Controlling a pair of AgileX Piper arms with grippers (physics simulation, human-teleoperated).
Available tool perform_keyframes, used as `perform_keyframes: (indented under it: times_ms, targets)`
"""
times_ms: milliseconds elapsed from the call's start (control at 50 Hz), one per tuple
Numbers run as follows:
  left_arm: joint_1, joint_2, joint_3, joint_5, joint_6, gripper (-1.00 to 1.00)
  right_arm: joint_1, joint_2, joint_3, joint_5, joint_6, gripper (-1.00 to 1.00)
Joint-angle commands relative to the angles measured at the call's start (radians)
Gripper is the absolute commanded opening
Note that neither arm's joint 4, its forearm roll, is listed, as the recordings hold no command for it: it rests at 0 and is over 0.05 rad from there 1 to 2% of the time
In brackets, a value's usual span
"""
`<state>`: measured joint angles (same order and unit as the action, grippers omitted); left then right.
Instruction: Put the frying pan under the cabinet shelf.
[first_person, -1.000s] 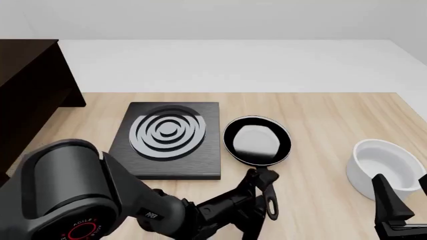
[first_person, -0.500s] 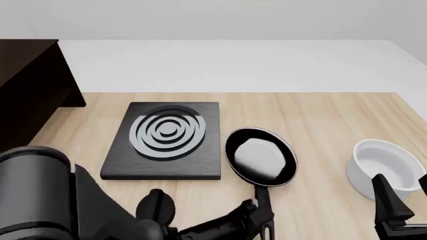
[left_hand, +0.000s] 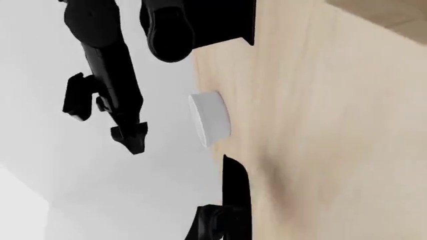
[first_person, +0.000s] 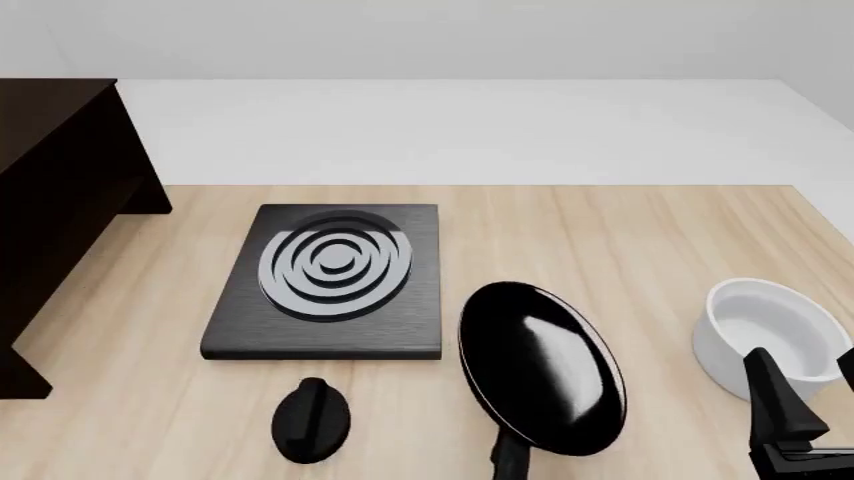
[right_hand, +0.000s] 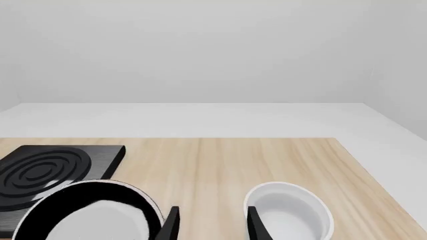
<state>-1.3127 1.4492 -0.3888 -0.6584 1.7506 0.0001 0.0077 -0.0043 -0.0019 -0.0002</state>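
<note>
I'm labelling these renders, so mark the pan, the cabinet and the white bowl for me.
pan (first_person: 541, 368), front view, on its glossy black inside.
cabinet (first_person: 54, 190), front view, on its dark side board.
white bowl (first_person: 771, 335), front view, on its inner wall.

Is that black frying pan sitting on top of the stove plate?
No, the frying pan is off to the right of the stove plate, over the wooden table.

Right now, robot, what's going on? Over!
Right gripper open, idle by white bowl. Left gripper out of view. Pan tilted up beside stove plate. Cabinet far left; knob between.
</note>
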Motion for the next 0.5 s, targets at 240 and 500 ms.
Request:
perform_keyframes:
  times_ms: [240,500]
  targets:
    - [0.048,-0.367,-0.234,0.424,-0.011,-1.00,0.000,0.000,0.000,0.000,0.000,1.00]
    - [0.141,-0.429,-0.457,0.726,-0.217,-1.00,0.000,0.000,0.000,0.000,0.000,1.00]
